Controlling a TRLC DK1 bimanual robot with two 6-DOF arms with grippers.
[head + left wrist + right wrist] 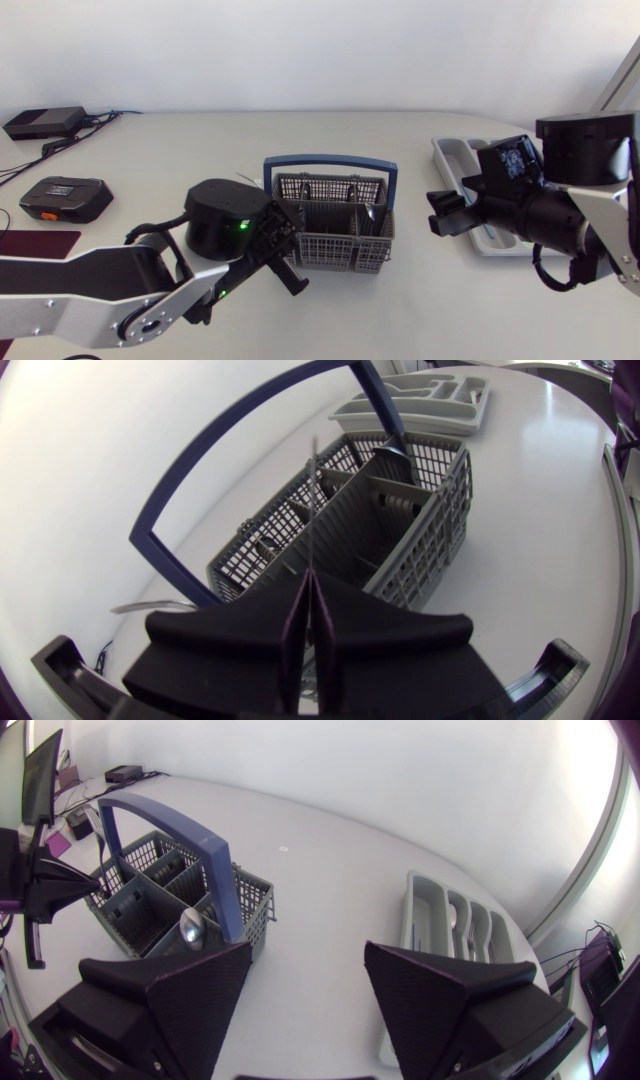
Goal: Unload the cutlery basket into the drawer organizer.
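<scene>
Cutlery basket (pixel 330 240), one grey mesh box with a single blue hoop handle (pixel 330 160), stands on the table (pixel 200 150) about the middle, between the two arms. Inside it is split into several compartments. One spoon (pixel 190 927) stands bowl-up at the basket's right end, just beside the foot of the handle.

One drawer organizer (pixel 452 155), light grey with several long slots, lies to the right of the basket and a little farther back. It is apart from the basket, and in the head view the right arm partly hides it.

Left pincer (pixel 308 595) sits at the basket's near left corner. It is clenched on one thin metal piece of cutlery (pixel 313 510). That piece rises from between the two pressed-together fingers (pixel 290 630) and is seen edge-on, so I cannot tell whether it is a knife or something else. Its free end points over the basket's compartments.

Right pincer (pixel 305 1010) hangs over the table between the basket and the organizer. It is released, its two fingers stand wide apart, and bare table shows in the gap.

At the table's left side lie two black devices, one far (pixel 45 122) with cables running from it, and one nearer (pixel 65 198) with an orange patch. One flat dark red thing (pixel 35 243) lies nearer again, at the left edge.
</scene>
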